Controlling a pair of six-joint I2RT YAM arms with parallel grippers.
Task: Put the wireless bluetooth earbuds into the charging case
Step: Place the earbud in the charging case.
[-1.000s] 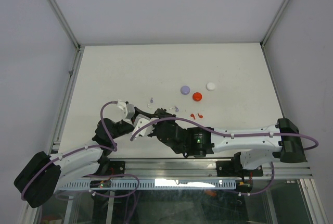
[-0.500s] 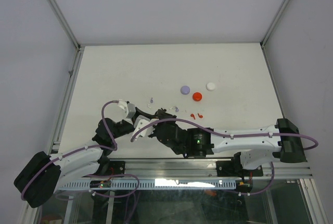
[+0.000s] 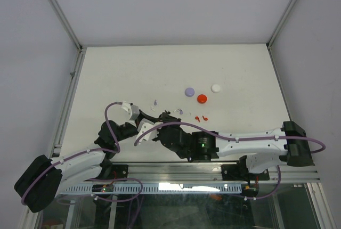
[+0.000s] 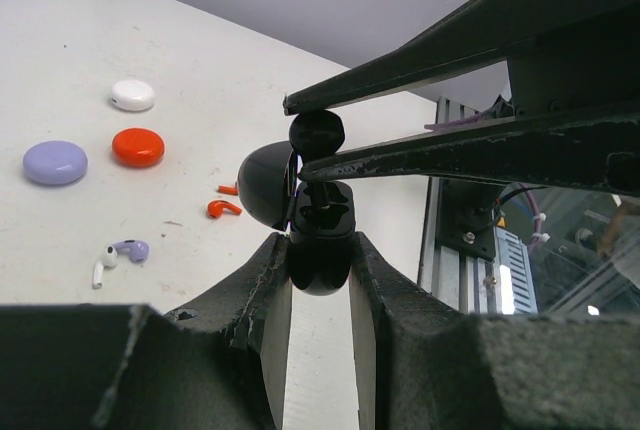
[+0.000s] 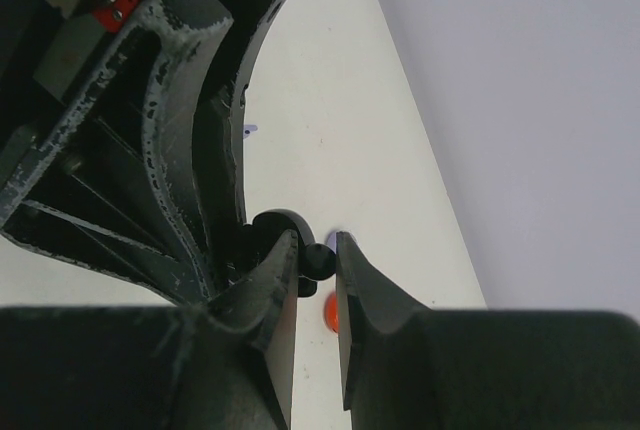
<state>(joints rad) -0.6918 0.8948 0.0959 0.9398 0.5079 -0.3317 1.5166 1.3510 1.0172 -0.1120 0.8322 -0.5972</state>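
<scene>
Black earbud [image 4: 317,132] gripped by right pincer [image 5: 316,245], poised over open case [image 4: 262,186] clamped in left pincer [image 4: 318,252]. Insertion step; next: seat stem squarely, release.

Glossy plastic shells on a matt white desk [image 4: 200,40].
The black charging case [image 4: 318,250] and black earbud [image 4: 317,132] are smooth, shiny plastic, and the lavender case [image 4: 55,162], red case [image 4: 138,146] and white case [image 4: 132,94] gleam the same way. The left fingers [image 4: 268,300] are coarse, grainy black plastic; the right fingers [image 4: 450,150] look scuffed and matt. The rail [image 3: 154,169] along the desk's near edge is bare silver metal.
</scene>
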